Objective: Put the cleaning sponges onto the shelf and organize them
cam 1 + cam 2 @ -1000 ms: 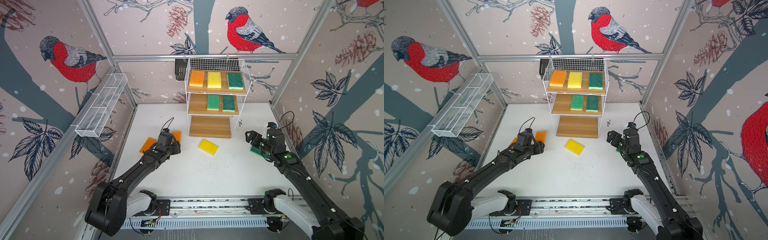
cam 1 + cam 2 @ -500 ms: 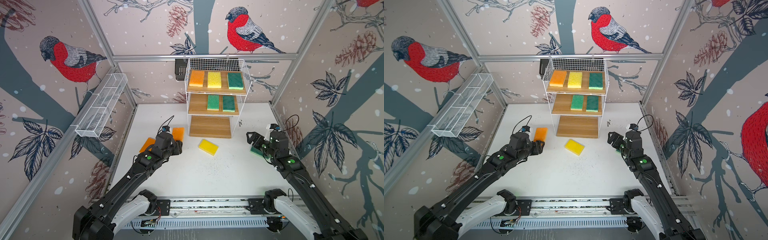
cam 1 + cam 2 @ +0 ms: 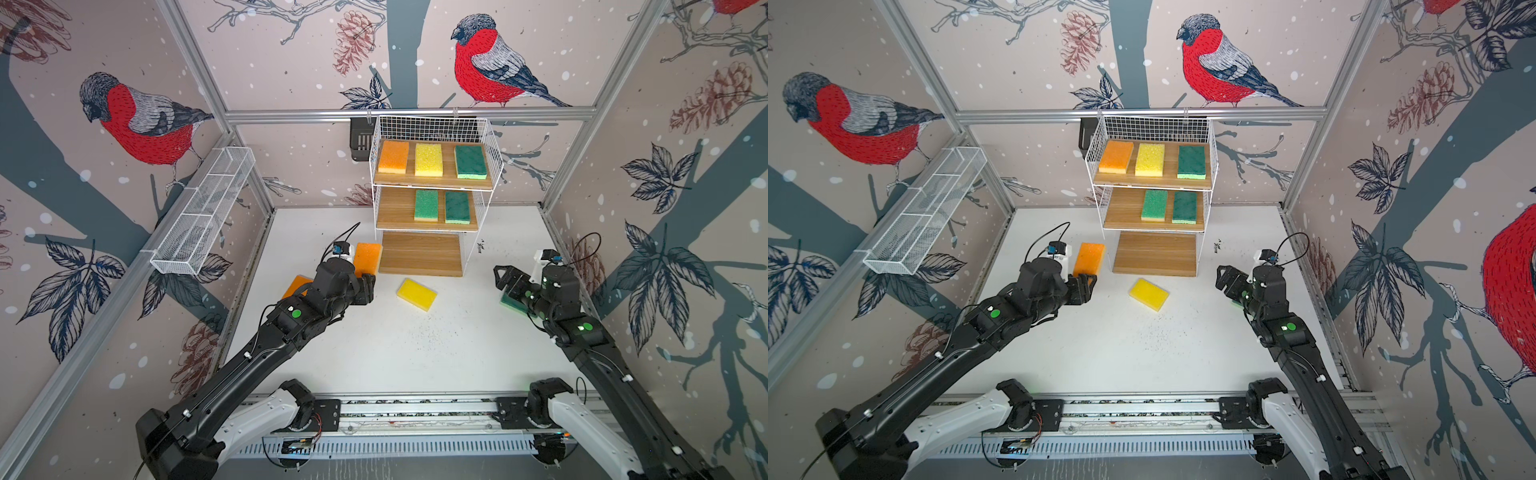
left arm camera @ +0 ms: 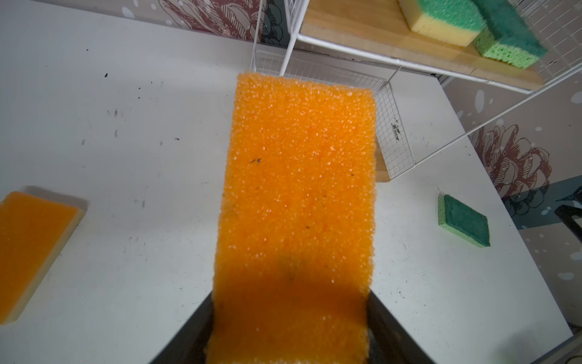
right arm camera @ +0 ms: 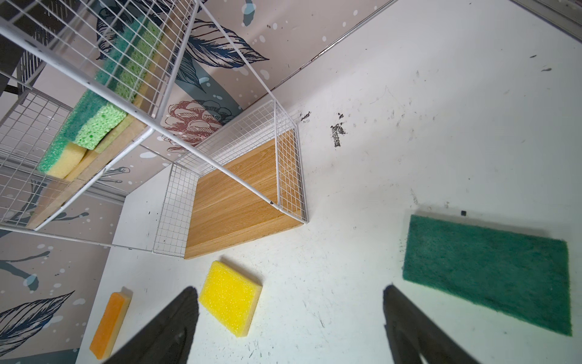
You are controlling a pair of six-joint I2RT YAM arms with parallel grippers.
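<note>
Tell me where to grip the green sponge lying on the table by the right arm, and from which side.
I'd grip the green sponge across its short width, mid-length on the long edges, coming straight down from above. It lies flat on the table, scouring face up, nothing crowding its sides.

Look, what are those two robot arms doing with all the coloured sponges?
They are tidying foam sponges onto the white wire shelf with wooden boards. The left gripper is holding a flat orange foam sponge off the table, beside the bare bottom board. The right gripper is open above a dark green rectangular sponge on the white table. A yellow foam sponge and a second orange sponge lie on the table. Five sponges sit on the upper two boards.
</note>
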